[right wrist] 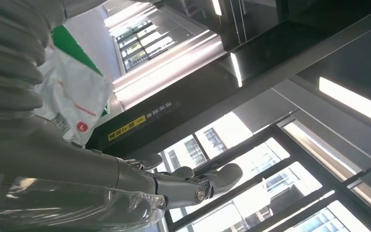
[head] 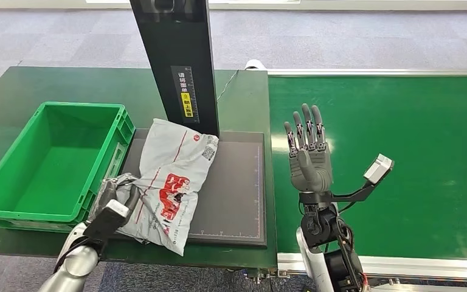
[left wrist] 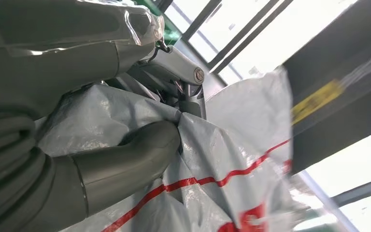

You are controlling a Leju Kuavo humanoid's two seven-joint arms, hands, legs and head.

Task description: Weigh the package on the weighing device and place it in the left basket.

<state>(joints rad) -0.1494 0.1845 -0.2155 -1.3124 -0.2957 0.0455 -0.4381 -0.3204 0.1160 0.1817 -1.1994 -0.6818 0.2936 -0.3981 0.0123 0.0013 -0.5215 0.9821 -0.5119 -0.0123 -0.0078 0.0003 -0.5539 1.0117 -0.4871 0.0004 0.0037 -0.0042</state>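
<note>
Weighing looks finished or nearly so: the crumpled white plastic mailer bag with red print is held up above the flat dark grey scale platform, its near-left corner pinched by the left hand between thumb and fingers. Next, I judge, comes carrying it over the rim of the green plastic crate, which holds nothing. The right hand hovers above the green conveyor belt, fingers spread, holding nothing.
</note>
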